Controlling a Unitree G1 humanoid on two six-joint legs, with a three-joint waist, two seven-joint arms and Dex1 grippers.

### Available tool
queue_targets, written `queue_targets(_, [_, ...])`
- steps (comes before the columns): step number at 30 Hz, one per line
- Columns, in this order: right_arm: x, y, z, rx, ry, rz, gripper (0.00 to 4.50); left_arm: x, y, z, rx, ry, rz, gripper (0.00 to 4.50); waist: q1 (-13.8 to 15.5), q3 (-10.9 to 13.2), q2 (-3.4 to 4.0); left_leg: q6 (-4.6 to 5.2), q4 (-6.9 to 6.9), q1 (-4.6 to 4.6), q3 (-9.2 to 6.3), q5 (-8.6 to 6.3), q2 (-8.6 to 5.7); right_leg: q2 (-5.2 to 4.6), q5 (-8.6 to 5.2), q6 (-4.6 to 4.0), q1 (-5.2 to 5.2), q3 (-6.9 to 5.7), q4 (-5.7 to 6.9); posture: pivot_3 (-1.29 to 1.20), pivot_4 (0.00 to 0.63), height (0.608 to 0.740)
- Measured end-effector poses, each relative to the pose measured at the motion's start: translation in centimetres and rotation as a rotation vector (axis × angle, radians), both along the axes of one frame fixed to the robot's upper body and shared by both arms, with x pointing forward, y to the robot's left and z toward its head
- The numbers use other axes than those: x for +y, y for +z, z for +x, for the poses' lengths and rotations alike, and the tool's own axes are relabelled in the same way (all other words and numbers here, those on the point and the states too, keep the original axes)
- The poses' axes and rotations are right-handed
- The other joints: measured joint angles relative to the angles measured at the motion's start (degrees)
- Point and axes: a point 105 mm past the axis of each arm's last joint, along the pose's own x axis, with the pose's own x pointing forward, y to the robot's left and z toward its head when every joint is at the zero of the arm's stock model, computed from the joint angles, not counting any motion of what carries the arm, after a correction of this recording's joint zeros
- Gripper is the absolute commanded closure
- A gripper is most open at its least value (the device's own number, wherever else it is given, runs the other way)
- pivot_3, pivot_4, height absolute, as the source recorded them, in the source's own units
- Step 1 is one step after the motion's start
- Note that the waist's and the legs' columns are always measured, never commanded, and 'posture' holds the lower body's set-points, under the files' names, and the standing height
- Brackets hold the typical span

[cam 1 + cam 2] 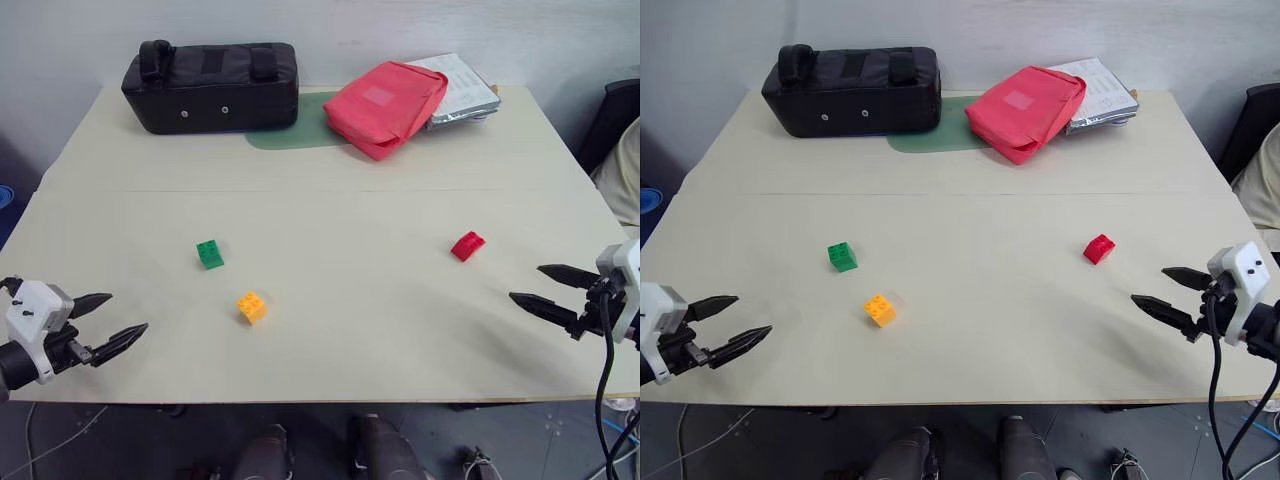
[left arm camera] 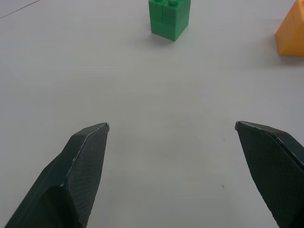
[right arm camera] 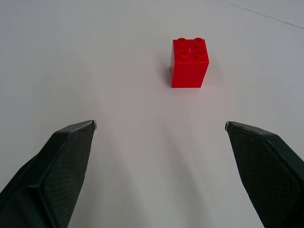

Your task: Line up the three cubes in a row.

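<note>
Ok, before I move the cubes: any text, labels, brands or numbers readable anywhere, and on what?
None can be read.
Silver packet behind the red pouch: dark print, too small to read.
Red pouch: pale patch, no legible text.
Black case: no lettering visible.
Green cube, red cube, yellow-orange cube: no lettering visible.

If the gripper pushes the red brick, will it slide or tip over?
The red brick probably slides: it sits flat on the smooth table. A push high up might tip it, since it looks slightly taller than wide. It looks rigid, so likely won't deform.
</note>
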Motion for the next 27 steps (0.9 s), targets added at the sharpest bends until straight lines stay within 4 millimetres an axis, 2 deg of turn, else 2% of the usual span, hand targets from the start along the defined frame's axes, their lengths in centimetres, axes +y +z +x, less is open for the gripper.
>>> queue_targets(3, [0.3,0.8,0.8,-0.037,-0.008,-0.024,0.0,-0.7,0.4,0.5,0.002,-0.04,-0.012,0.02,-0.01,0.0,0.0,0.0,0.06,0.01,0.0,0.02,0.0,-0.01,0.01,0.01,0.01,0.0,0.06,0.0,0.15,0.74])
queue_targets(6, [1.1,2.8,2.7,-0.101,-0.022,-0.034,0.0,-2.5,1.3,1.4,0.001,-0.142,-0.029,0.02,-0.16,0.01,0.01,-0.04,0.06,0.03,0.0,0.09,0.0,0.0,0.04,0.0,0.0,0.02,0.08,0.0,0.15,0.74])
queue_targets(9, [3.3,4.3,5.0,-0.088,0.04,-0.07,0.0,-6.1,3.5,2.9,-0.015,-0.344,-0.052,0.02,-0.17,0.02,0.03,-0.08,0.03,-0.02,-0.01,0.12,-0.01,0.0,0.05,-0.01,-0.07,0.01,0.09,0.0,0.15,0.74])
queue_targets(12, [4.7,5.1,6.8,-0.093,0.068,-0.09,0.0,-9.5,5.3,3.9,-0.032,-0.526,-0.038,0.02,-0.02,0.03,0.05,-0.3,-0.01,-0.11,-0.01,0.24,-0.03,0.0,0.05,-0.02,-0.13,-0.03,0.04,0.0,0.15,0.74])
queue_targets(14, [4.6,4.5,8.0,-0.069,0.037,-0.102,0.0,-11.5,5.8,4.4,-0.024,-0.629,-0.036,0.02,0.0,0.03,0.05,-0.34,0.0,-0.23,0.0,0.23,-0.05,0.04,0.04,-0.02,-0.17,-0.05,0.02,0.0,0.15,0.74])
queue_targets(18, [3.7,2.6,10.0,-0.013,-0.051,-0.122,0.0,-14.3,6.9,4.4,-0.006,-0.781,-0.034,0.02,-0.02,0.03,0.04,-0.26,0.21,-0.58,0.15,0.23,-0.07,0.12,0.09,0.07,-0.42,-0.04,0.11,0.0,0.15,0.74])
queue_targets(21, [3.1,1.1,10.8,0.03,-0.088,-0.14,0.0,-16.4,8.1,4.2,-0.028,-0.869,-0.025,0.02,-0.03,0.03,0.04,-0.21,0.64,-1.31,0.2,0.24,-0.08,0.18,0.16,0.21,-1.07,-0.03,0.32,0.0,0.15,0.74])
queue_targets(27, [3.8,-0.6,10.9,0.07,-0.054,-0.14,0.0,-17.3,9.3,4.4,-0.039,-0.887,-0.067,0.02,-0.05,0.04,0.04,-0.11,1.05,-1.13,0.3,0.36,-0.1,0.18,0.2,0.29,-0.96,0.1,0.89,0.0,0.15,0.74])
